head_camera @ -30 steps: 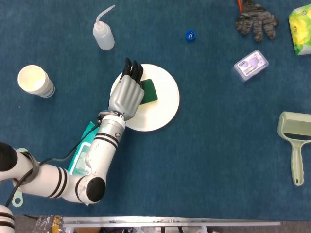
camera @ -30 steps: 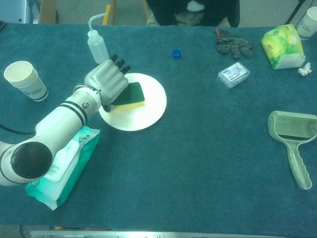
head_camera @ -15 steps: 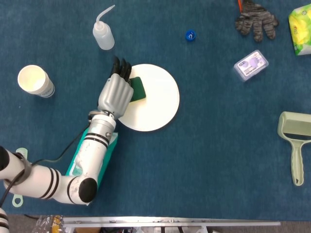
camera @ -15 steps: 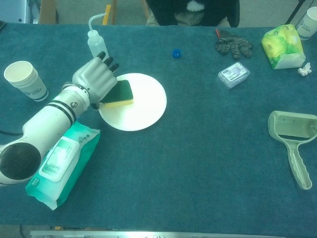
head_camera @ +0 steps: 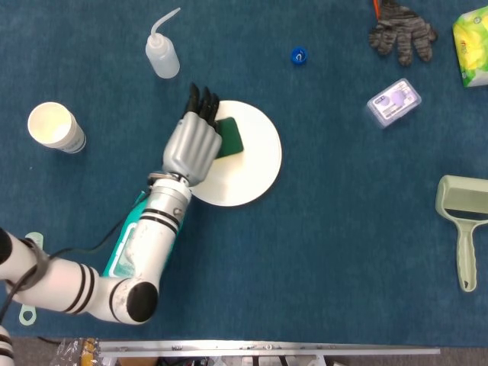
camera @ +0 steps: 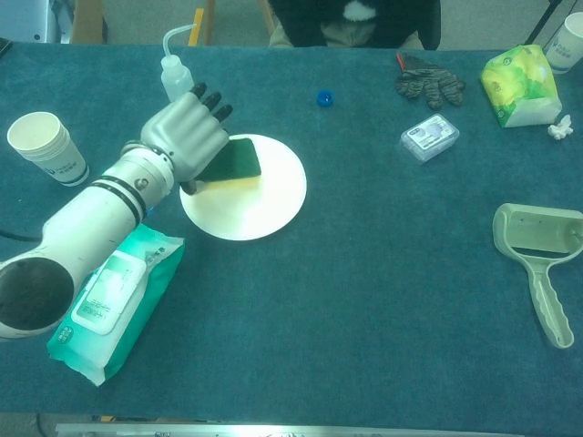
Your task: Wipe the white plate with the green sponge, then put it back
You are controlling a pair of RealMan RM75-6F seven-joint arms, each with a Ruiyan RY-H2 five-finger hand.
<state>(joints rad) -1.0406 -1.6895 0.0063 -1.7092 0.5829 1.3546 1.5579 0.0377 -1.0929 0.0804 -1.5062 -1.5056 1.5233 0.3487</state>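
Our left hand (camera: 187,141) presses the green sponge (camera: 235,162) flat against the white plate (camera: 264,205), fingers closed over its near edge, at the plate's left side on the blue counter (camera: 364,291). We judge a hard sideways stroke could slide the plate toward the squeeze bottle (camera: 175,71). Our right hand is out of sight.

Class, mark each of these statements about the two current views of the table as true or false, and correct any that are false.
1. The left hand holds the green sponge on the white plate. True.
2. The paper cup lies tipped on its side. False: it stands upright.
3. The right hand rests on the plate. False: no right hand shows in either view.
4. The blue cap lies on the cloth, apart from the plate. True.
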